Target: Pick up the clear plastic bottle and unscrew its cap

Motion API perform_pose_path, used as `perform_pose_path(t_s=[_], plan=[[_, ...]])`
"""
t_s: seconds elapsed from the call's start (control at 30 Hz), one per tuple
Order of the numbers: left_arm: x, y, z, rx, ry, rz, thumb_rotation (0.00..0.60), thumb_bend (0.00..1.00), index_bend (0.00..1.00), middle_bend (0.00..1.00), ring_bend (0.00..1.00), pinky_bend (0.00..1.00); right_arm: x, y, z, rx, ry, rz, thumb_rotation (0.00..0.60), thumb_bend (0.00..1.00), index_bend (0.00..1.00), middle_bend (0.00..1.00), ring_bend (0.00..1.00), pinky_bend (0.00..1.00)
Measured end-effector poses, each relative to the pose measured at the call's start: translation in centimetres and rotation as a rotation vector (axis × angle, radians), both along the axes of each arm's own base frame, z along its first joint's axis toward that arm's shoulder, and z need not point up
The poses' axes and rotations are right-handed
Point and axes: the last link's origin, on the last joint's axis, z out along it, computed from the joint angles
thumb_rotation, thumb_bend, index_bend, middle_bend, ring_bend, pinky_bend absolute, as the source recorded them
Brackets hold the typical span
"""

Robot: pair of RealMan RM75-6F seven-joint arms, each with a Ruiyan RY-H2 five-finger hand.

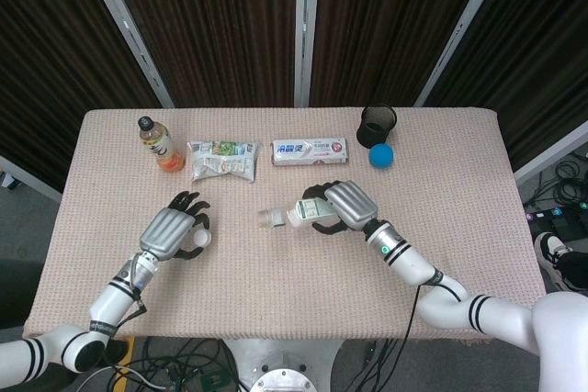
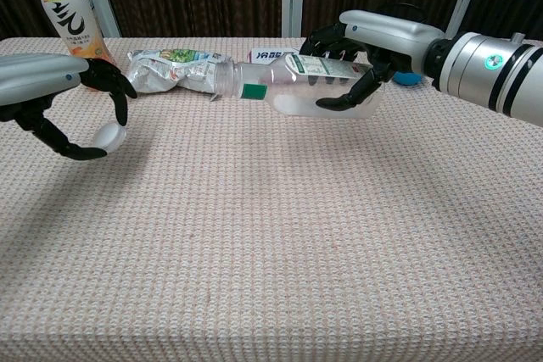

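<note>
The clear plastic bottle lies level above the table, its uncapped neck pointing toward the robot's left. My right hand grips it around the body, fingers wrapped over the green-and-white label. The white cap is off the bottle and pinched in the fingertips of my left hand, which hovers low over the tablecloth, well apart from the bottle.
Along the far edge stand an orange drink bottle, a snack packet, a toothpaste box, a black mesh cup and a blue ball.
</note>
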Motion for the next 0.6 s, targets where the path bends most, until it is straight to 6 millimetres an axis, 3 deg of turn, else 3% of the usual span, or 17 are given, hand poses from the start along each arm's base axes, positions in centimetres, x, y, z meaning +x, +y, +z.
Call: perform_pose_path(t_s=[0.1,0.27,0.37,0.47,0.53,0.6], plan=[[0.2,-0.2,0.4,0.013,-0.011,0.002,0.600,0.17,0.22,0.14,0.03,0.03,0.3,0.2,-0.8,-0.007,0.043,0.020,0.600,0.70,0.69,0.58,0.48,0.54],[0.2,-0.7,2.4,0.085,-0.044,0.001,0.600,0.17,0.19,0.14,0.03,0.03,0.8,0.3,-2.6,-0.024,0.103,0.044,0.600,0.69,0.61,0.54,0.42,0.48],[0.2,-1.1,3.7,0.134,-0.068,-0.005,0.600,0.17,0.19,0.14,0.03,0.03,0.9,0.4,-3.6,-0.027,0.141,0.050,0.600,0.66,0.46,0.46,0.33,0.41],[0.0,-1.4,5.0,0.185,-0.097,-0.010,0.600,0.17,0.19,0.14,0.03,0.03,0.9,0.5,-4.4,-0.022,0.189,0.056,0.600,0.56,0.20,0.32,0.19,0.30],[-0.1,-1.3,5.7,0.215,-0.114,-0.009,0.600,0.17,0.19,0.14,0.03,0.03,0.9,0.7,-4.8,-0.015,0.222,0.059,0.600,0.46,0.03,0.18,0.06,0.17],[-0.6,-1.4,6.6,0.247,-0.124,0.000,0.600,0.17,0.19,0.14,0.03,0.03,0.9,0.9,-5.1,-0.009,0.244,0.061,0.600,0.42,0.00,0.09,0.01,0.07]])
